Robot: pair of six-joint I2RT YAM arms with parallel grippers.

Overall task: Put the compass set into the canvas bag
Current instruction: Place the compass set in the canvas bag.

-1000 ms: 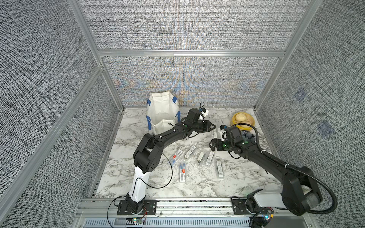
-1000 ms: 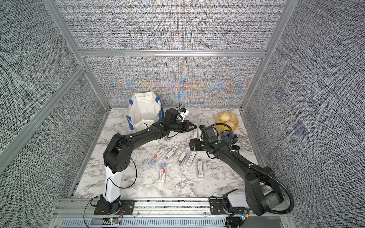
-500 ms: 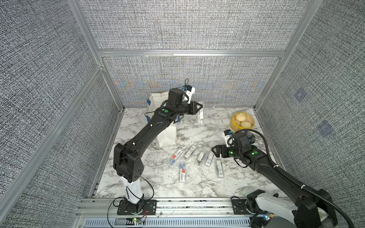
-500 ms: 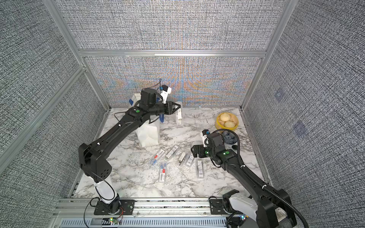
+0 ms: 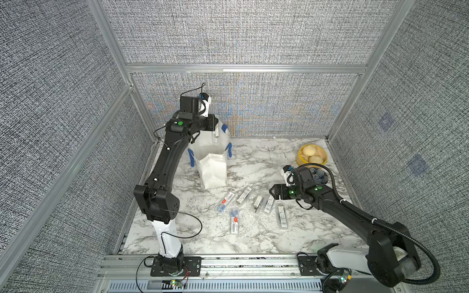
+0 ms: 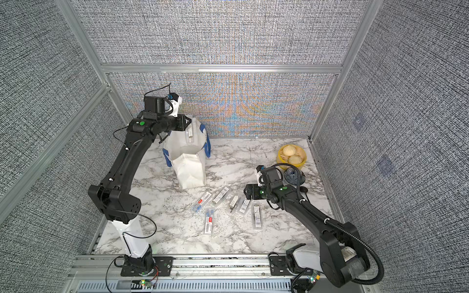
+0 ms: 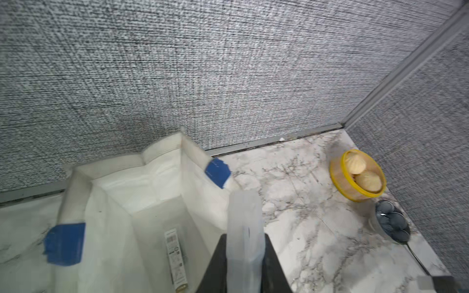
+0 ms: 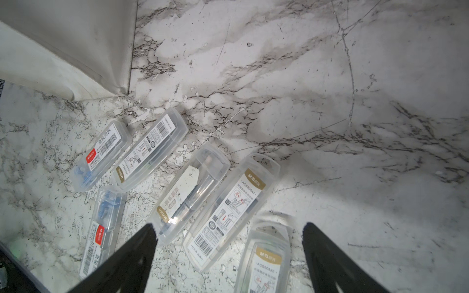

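Since 1 s ago: L arm has swung up from mid-table, where both claws were close together, to the back of the cell. R arm has barely moved.

L claw (image 5: 215, 126) now sits upper centre-left in both top views, clamped on the compass set (image 5: 216, 132), a clear case hanging upright from the jaws. Set is at the top rim of the canvas bag (image 5: 213, 170), next to a blue strap (image 5: 224, 129). I can't tell from here if it's fully over the opening or just past the rim. L wrist cam: the set is pinched btw the black fingers (image 7: 215, 266), bag mouth open beside it, and one labelled case (image 7: 175, 261) already lies on the bag floor.

R claw (image 5: 275, 194) is right of centre, low over the marble table (image 5: 253, 157), jaws wide apart, gripping nothing. Six loose cases (image 5: 234, 224) lie flat in a rough row just below centre of frame, in front of the bag. R wrist cam shows the nearest ones under the gap btw its fingers (image 8: 132, 258).

Yellow bowl w/ buns (image 5: 299, 158) and dark cup (image 5: 320, 175) at right edge of table, well apart from the bag.
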